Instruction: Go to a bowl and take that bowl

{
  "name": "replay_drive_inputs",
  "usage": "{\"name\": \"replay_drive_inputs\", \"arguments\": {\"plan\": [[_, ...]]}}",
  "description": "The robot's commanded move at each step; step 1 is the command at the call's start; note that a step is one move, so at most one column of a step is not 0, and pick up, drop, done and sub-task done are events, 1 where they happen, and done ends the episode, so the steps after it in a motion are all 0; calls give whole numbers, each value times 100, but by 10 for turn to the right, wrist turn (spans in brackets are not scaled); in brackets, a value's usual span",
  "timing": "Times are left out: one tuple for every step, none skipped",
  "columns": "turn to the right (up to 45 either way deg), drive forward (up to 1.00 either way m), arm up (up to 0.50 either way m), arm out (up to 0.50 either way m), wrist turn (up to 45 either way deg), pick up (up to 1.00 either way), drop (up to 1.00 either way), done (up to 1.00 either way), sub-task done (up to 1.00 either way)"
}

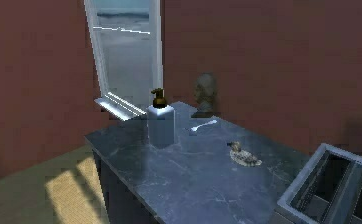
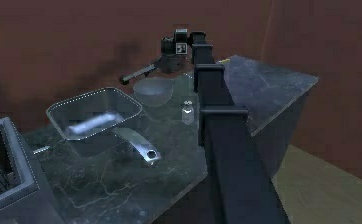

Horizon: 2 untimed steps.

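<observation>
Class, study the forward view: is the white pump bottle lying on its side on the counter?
No, the white pump bottle stands upright on the dark counter.

One bowl (image 2: 154,93), one pan (image 2: 117,112), one bust (image 1: 206,93).

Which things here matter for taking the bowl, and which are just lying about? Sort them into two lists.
For the job:
bowl
arm, its jaws up near the bowl

Lying about:
square metal pan
small glass
metal utensil
soap dispenser
bust
white spoon
</observation>
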Motion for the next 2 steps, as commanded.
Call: {"name": "replay_drive_inputs", "arguments": {"plan": [[0,0,0,0,270,0,0,0,0],[0,0,-10,0,0,0,0,0,0]]}}
